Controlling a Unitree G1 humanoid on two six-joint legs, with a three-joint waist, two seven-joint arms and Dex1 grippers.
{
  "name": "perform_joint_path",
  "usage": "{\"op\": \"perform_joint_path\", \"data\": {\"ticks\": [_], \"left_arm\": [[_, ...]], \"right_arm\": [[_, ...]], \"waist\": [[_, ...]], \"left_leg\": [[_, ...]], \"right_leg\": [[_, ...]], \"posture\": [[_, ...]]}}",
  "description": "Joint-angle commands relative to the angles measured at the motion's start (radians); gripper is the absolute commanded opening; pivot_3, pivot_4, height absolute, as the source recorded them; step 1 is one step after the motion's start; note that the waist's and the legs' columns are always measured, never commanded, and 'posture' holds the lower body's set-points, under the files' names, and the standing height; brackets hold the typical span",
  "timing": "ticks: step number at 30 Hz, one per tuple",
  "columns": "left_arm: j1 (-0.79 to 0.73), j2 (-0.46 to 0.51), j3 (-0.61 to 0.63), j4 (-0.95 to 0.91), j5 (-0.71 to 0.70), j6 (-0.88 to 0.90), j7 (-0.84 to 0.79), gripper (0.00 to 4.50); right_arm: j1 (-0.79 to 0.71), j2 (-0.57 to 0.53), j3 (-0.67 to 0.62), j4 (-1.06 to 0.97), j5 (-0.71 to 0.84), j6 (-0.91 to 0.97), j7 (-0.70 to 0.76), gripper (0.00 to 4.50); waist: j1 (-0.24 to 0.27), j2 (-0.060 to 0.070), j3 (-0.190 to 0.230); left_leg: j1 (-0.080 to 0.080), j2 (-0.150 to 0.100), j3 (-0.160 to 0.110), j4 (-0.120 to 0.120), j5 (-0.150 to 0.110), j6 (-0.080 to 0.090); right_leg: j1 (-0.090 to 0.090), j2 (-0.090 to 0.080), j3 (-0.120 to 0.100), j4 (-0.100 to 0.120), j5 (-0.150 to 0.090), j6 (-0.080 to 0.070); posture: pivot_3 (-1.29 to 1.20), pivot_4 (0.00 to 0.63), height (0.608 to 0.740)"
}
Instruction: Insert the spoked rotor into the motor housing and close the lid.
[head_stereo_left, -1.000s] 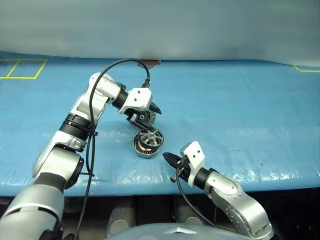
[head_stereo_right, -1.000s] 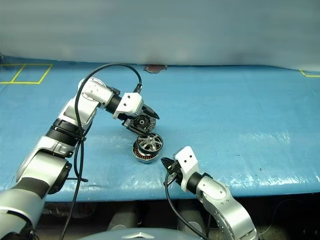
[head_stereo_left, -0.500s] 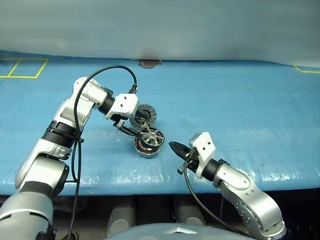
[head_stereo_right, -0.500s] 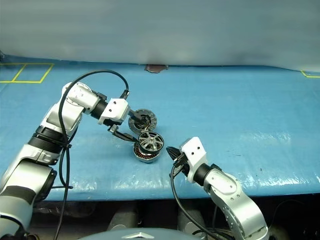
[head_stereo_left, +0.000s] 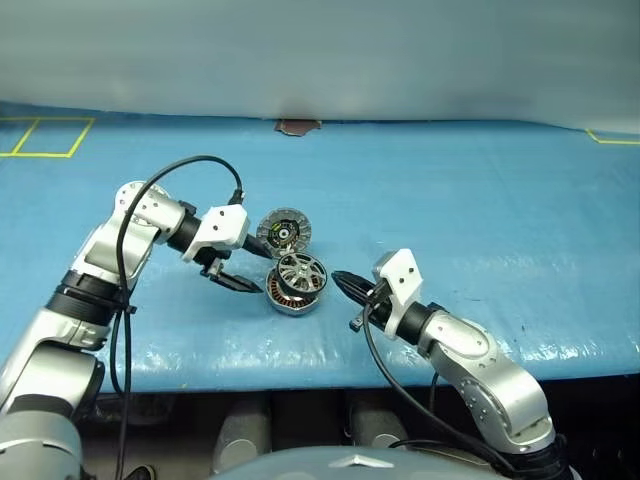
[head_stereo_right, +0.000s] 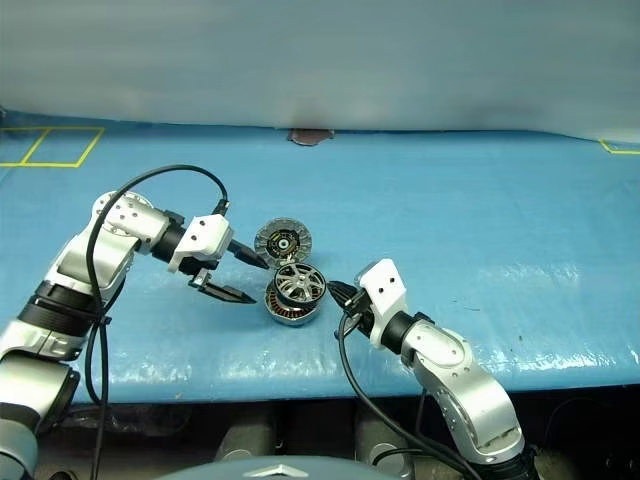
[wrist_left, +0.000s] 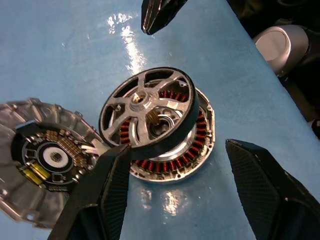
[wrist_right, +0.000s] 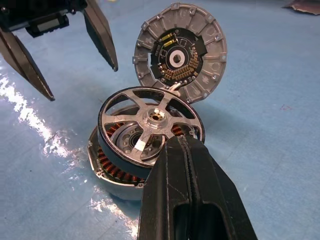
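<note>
rotor's perched crooked on the housing, not seated yet

the spoked rotor (head_stereo_left: 301, 272) sits tilted on the motor housing (head_stereo_left: 284, 296) on the bench (head_stereo_left: 480, 200), lid (head_stereo_left: 284, 229) propped up on its edge behind. the right gripper (head_stereo_left: 343, 282), pinched closed and empty, is nearest, pointing at the rotor's rim. the left gripper (head_stereo_left: 249, 267) is spread wide, holding nothing.

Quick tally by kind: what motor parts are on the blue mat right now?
Spoked rotor: 1, resting tilted on the housing
Motor housing: 1, with copper windings
Lid: 1, propped up on its edge, dark face showing
Total: 3
</note>
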Motion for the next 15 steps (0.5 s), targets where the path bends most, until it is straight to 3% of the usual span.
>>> {"op": "perform_joint_path", "data": {"ticks": [1,15], "left_arm": [[0.045,0.020,0.054,-0.068,-0.050,0.019,0.014,3.24],[0.154,-0.009,0.082,-0.013,-0.064,-0.009,0.086,3.24]], "right_arm": [[-0.031,0.013,-0.022,-0.005,0.025,-0.024,0.011,0.00],[-0.119,0.048,-0.013,0.105,0.060,-0.006,0.044,0.00]], "waist": [[0.000,0.000,0.000],[0.001,0.000,0.000]], "left_leg": [[0.000,0.000,0.000,0.000,0.000,0.000],[0.000,0.001,0.001,0.000,0.000,0.000]], "right_leg": [[0.000,0.000,0.000,0.000,0.000,0.000],[0.000,0.001,0.000,0.000,0.001,-0.001]], "posture": [[0.00,0.150,0.740],[0.00,0.150,0.740]]}}
